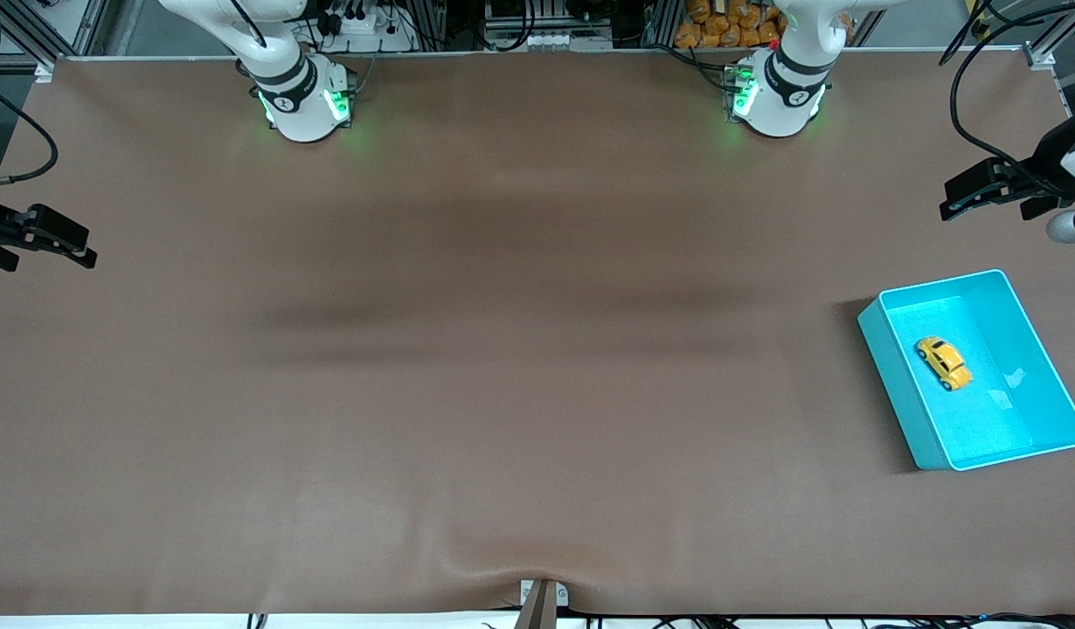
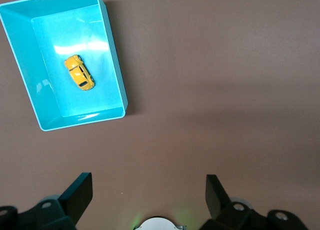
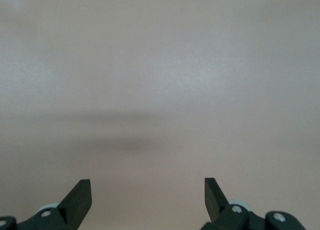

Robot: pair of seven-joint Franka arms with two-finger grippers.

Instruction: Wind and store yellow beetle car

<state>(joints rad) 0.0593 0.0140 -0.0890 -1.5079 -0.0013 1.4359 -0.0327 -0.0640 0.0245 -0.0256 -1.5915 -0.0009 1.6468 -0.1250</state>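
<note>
Yellow beetle car lies in turquoise bin at left arm's end of brown tabletop, nose toward five o'clock. My left gripper over tabletop edge, fingers apart, empty. My right gripper waits, half cut off, fingers apart.

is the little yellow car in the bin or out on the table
In. The car sits on its wheels on the floor of the bin, no end effector near it.
</note>
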